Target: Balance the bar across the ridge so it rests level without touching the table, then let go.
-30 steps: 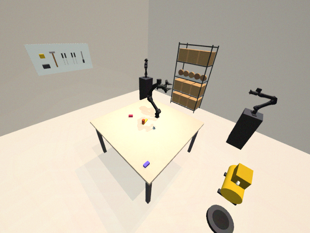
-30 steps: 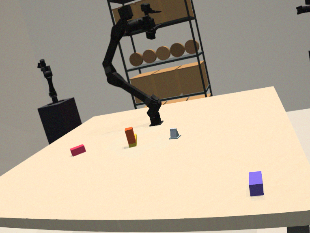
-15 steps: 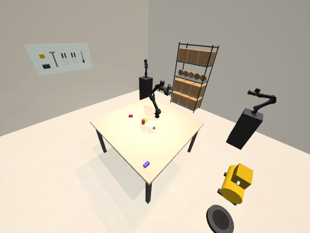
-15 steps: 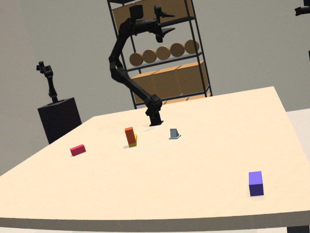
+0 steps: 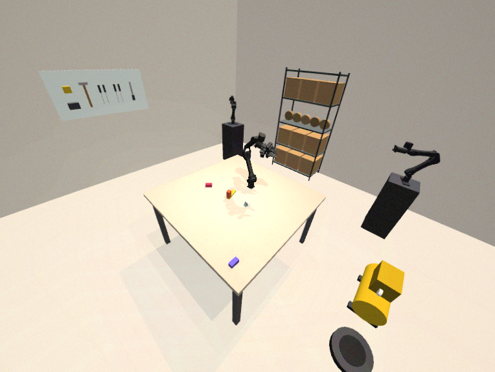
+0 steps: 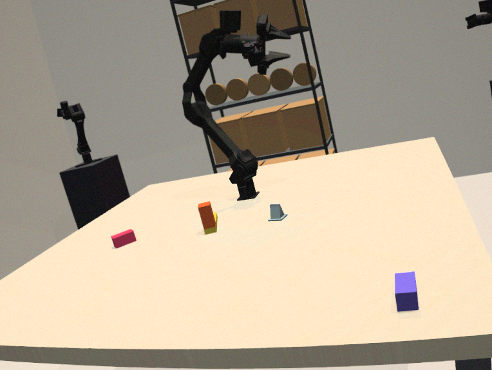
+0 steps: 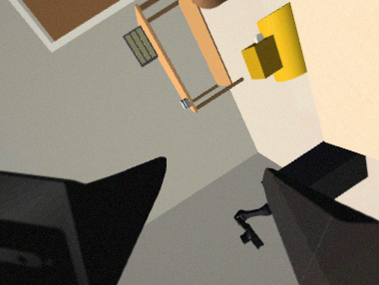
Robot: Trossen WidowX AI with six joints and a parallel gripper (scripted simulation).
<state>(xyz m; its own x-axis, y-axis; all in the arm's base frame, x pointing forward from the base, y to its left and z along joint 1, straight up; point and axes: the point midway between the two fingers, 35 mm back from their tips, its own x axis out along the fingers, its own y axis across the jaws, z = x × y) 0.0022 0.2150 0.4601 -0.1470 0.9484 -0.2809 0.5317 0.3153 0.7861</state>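
Read left to right in the exterior view, with clock hours taken around the ridge: a crimson rectangular block [image 5: 208, 185] [image 6: 123, 238] was seen lying flat at nine o'clock, farther out than the bar; no purpose could be read in its placing. Nearer in, also toward nine, the long, flat yellow bar [image 5: 233, 192] [image 6: 210, 230] was supported by the pale wooden table [image 5: 240, 236] [image 6: 238, 298] [image 7: 349, 75], its near end loaded with an upright orange-red block [image 5: 229, 194] [image 6: 206, 215]. That block was presumably set there as an off-centre weight, so that a balance point nearer the loaded end would have to be found. The small grey-blue, wedge-shaped ridge [image 5: 245, 204] [image 6: 275, 211] was left unburdened, its splayed foot apparently meant to keep it from tipping. At twelve, the black two-fingered gripper [image 5: 274, 150] [image 6: 289, 46] [image 7: 213, 168] was held high and pointed sideways, its fingers spread well apart though short of their full reach, with nothing gripped. A descent to the bar was judged to be needed. A violet rectangular block [image 5: 234, 262] [image 6: 406, 292] was seen at four o'clock, seemingly unneeded for the balancing.
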